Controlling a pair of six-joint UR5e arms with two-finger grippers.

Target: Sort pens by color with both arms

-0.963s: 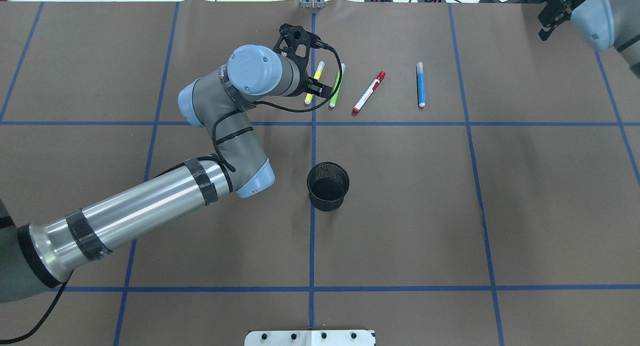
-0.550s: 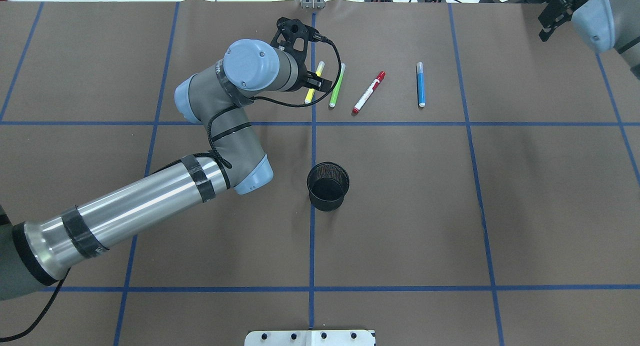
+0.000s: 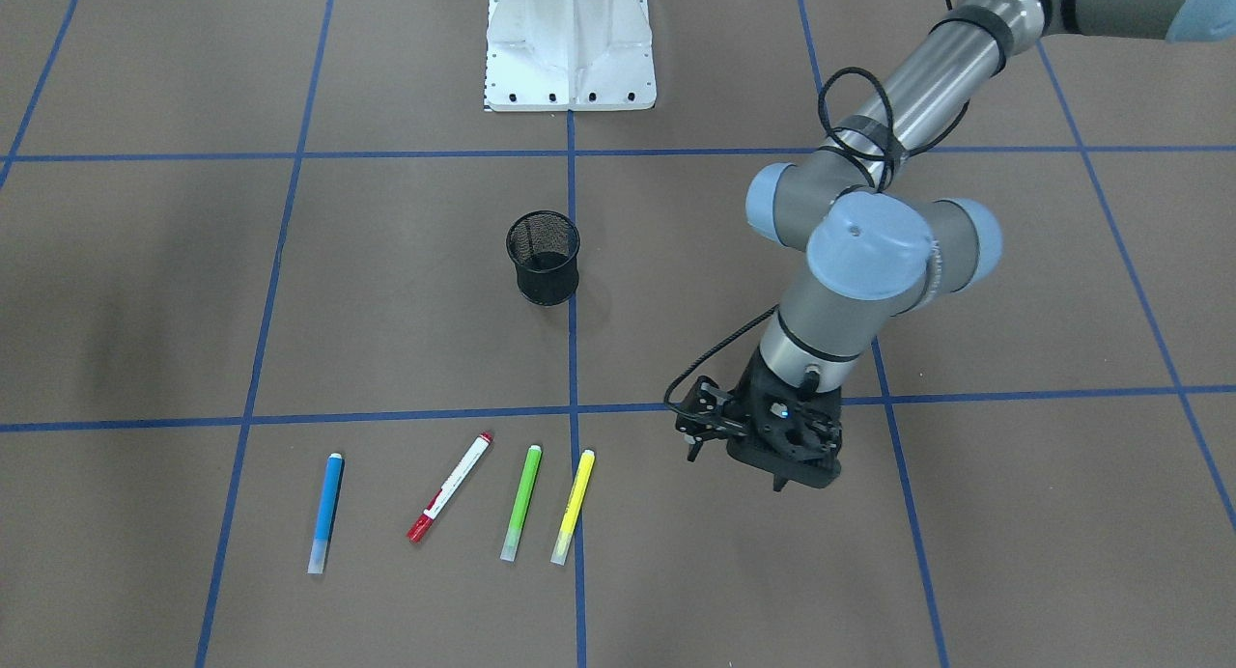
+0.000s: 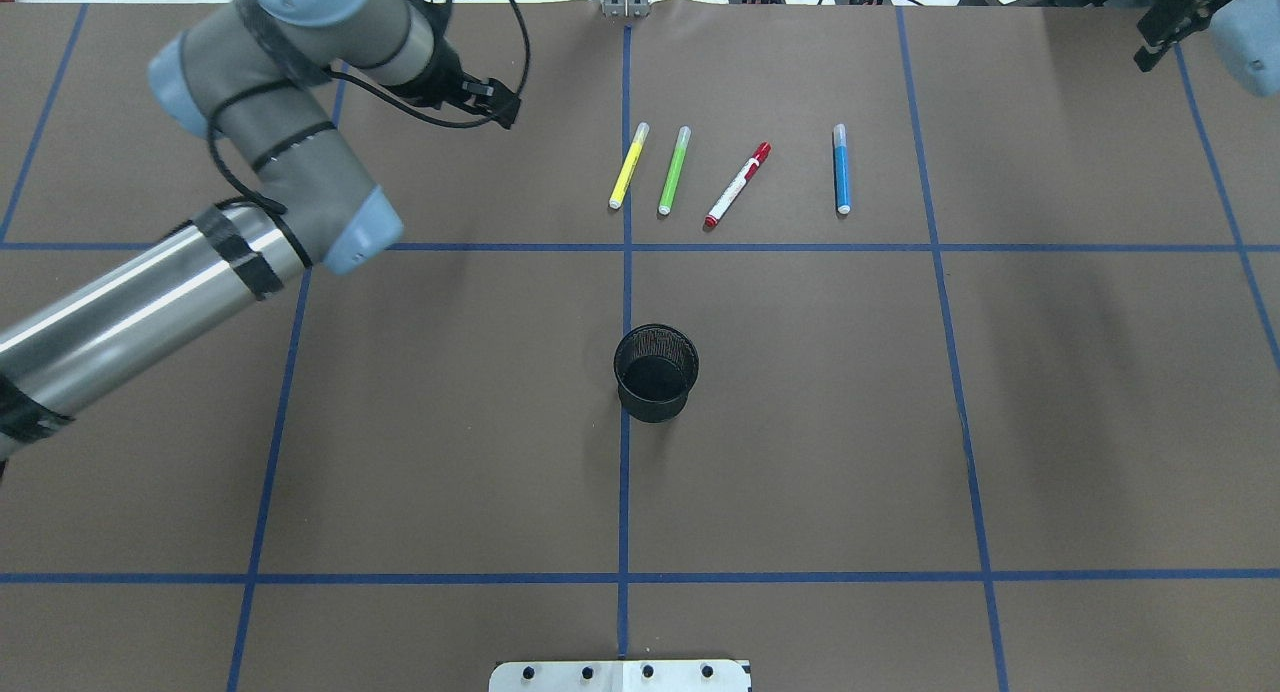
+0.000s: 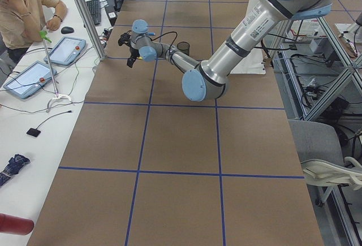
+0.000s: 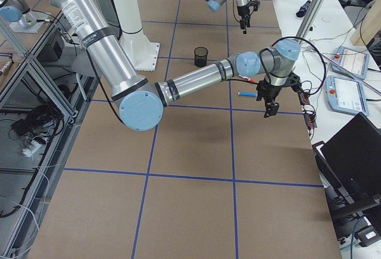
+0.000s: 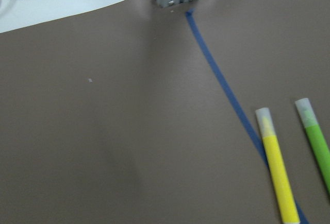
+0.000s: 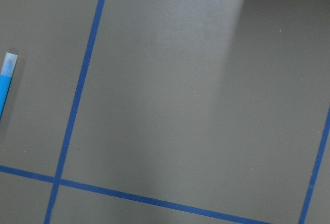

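Observation:
Four pens lie in a row on the far side of the brown mat: yellow (image 4: 628, 166), green (image 4: 675, 169), a white one with red caps (image 4: 738, 185) and blue (image 4: 841, 169). My left gripper (image 4: 495, 102) hangs over bare mat well to the left of the yellow pen (image 3: 574, 506), open with nothing between its fingers. The left wrist view shows the pale ends of the yellow pen (image 7: 278, 172) and the green pen (image 7: 317, 141). My right gripper (image 4: 1165, 27) sits at the far right corner, mostly cut off, open and empty. Its wrist view catches the blue pen's tip (image 8: 5, 85).
A black mesh cup (image 4: 655, 372) stands upright near the table's centre, on the middle blue tape line. The white mounting base (image 3: 570, 41) is on the robot's side. A person (image 5: 22, 8) sits beyond the far edge beside tablets.
My left gripper has come off the yellow pen and swung far left. The pen stays on the mat. The right arm has drawn slightly further toward the corner.

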